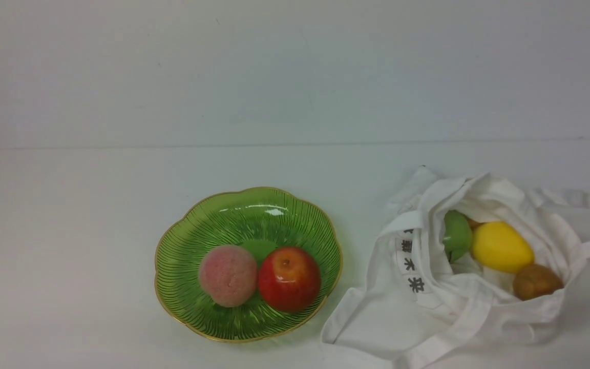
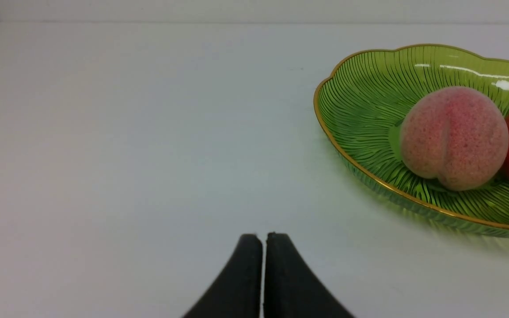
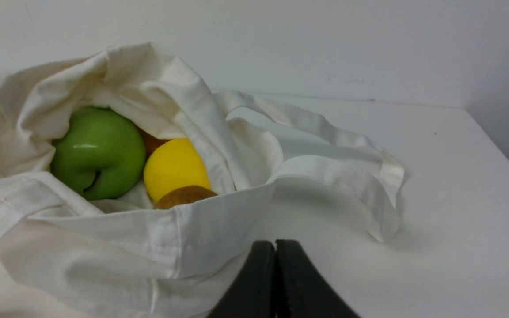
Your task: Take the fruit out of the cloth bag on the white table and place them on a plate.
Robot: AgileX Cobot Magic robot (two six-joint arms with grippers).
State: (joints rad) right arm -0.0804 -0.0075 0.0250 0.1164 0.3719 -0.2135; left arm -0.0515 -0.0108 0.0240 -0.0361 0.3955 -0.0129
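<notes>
The cloth bag (image 1: 428, 287) slumps open at the right of the counter (image 1: 69, 230), baring green fruit (image 1: 457, 233), yellow fruit (image 1: 501, 247) and brown fruit (image 1: 536, 282), while both the left end effector (image 2: 263, 240) and right end effector (image 3: 275, 247) are pressed closed, empty, with peach (image 1: 228, 275) and apple (image 1: 289, 278) already on the plate (image 1: 213, 215).

- My white table (image 1: 69, 230) is big and flat.
- The green plate (image 1: 182, 246) sits on it.
- The cloth bag (image 1: 402, 318) lies on it, near the plate.
</notes>
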